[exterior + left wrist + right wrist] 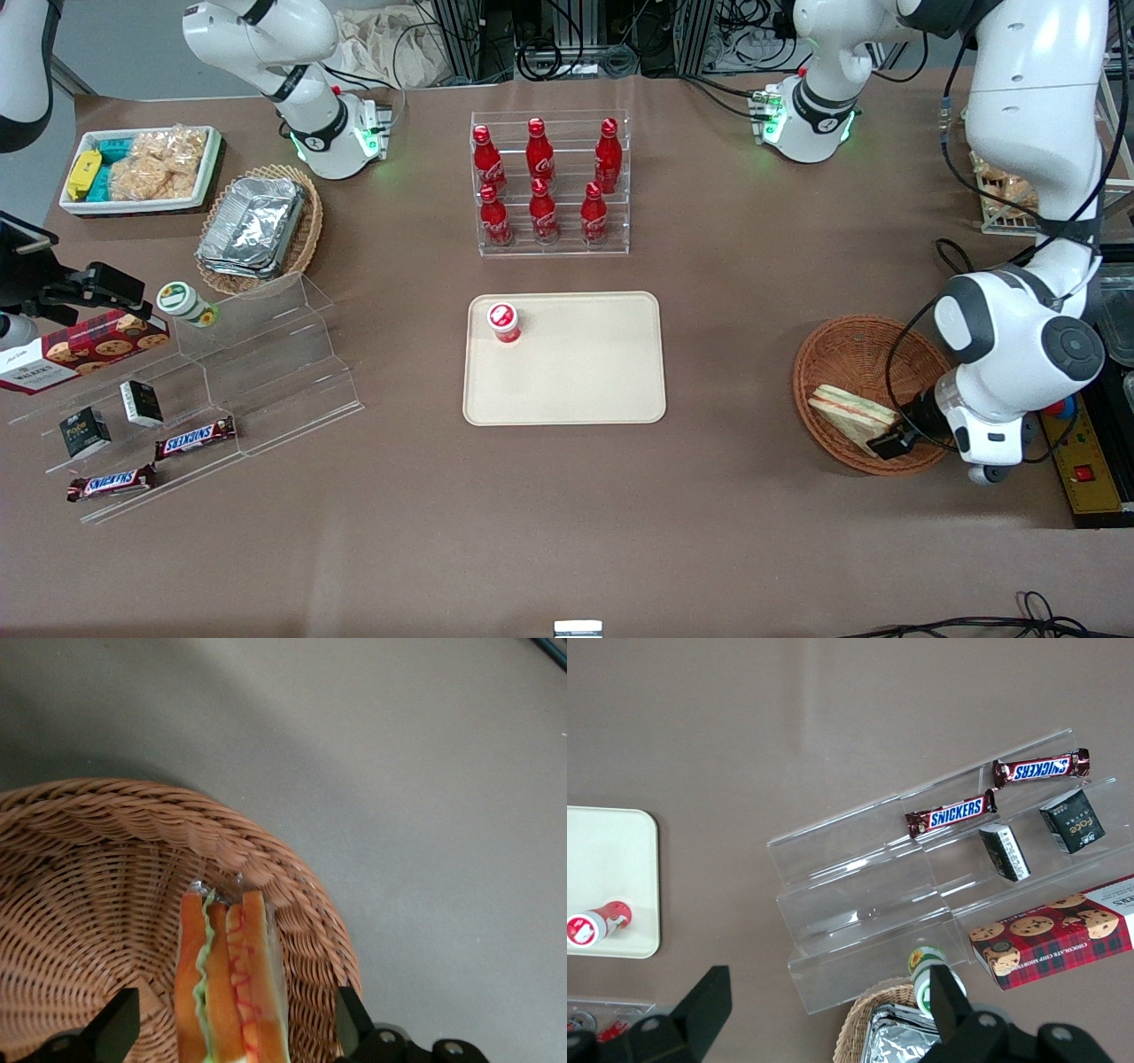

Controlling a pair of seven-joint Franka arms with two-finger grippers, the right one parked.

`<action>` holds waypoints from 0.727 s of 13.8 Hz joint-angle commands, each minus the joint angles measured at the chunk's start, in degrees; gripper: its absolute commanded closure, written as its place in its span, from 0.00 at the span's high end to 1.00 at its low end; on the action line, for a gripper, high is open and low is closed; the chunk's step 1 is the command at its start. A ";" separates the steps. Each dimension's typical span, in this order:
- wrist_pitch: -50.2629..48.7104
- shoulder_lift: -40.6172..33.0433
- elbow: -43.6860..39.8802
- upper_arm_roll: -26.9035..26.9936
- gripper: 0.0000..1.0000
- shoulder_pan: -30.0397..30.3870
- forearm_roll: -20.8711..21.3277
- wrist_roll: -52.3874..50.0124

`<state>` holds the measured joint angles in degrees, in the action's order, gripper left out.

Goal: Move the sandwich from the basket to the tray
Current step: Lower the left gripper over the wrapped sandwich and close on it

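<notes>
Where print can be read, it says SNICKERS on two candy bars (947,813) lying on the clear stepped display stand (266,372), "Walkers" on the red tartan cookie box (80,351) on its upper step, and Coca-Cola script on the six red bottles (542,182) standing in a clear rack. A small red-capped bottle (505,322) stands on the tray (602,372), the cream rectangle at mid-table, nearer the front camera than the rack. Toward the working arm's end of the table sits the basket (850,341), with the sandwich (852,413) lying in its front-camera side, just inside the woven rim. The left wrist view shows the sandwich's cut edge, with bread, green and red-orange layers, and a bit of clear wrap at its tip; the snack wording is sharpest in the right wrist view. The left arm is folded low with its wrist turned sideways, and the gripper (229,1028) is spread wide, one finger on each side of the sandwich, not closed on it.
</notes>
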<state>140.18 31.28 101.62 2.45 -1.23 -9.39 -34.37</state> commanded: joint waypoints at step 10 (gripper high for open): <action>-6.03 -9.02 2.36 0.36 0.08 -1.32 4.19 4.12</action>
<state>139.60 28.50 102.99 2.46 -2.49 -7.68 -32.47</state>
